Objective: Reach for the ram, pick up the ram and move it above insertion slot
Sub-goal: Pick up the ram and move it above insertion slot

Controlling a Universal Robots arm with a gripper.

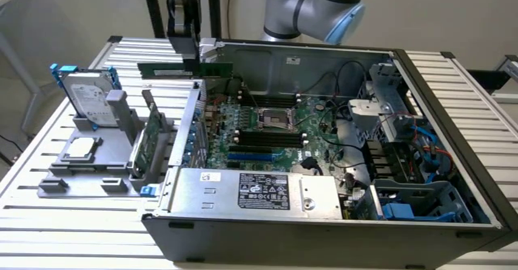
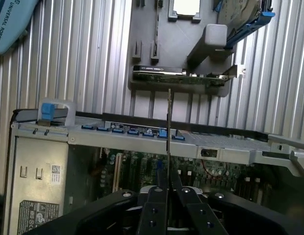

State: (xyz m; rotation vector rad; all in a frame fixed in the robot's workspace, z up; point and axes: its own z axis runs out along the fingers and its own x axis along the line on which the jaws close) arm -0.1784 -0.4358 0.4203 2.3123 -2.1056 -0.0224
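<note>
Gripper (image 2: 167, 196): clamping ram (image 1: 184, 70), hanging above PC case (image 1: 453, 112) rear-left corner.
Risk: thin stick could tilt in fingers (image 2: 154, 205), prob snagging case wall.

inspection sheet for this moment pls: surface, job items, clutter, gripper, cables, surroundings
Surface: slatted metal table, carrying an open computer case and a grey parts holder.
Job's things: ram held level in the air over the case's rear edge on the exterior view's left; seen edge-on in the wrist view. Black memory slots on the motherboard lie below, nearer the middle.
Clutter: hard drive, processor and expansion card sit in the holder.
Gripper: gripper shut on the ram.
Cables: black and blue wiring inside the case.
Surroundings: robot arm joint, plain wall.
</note>
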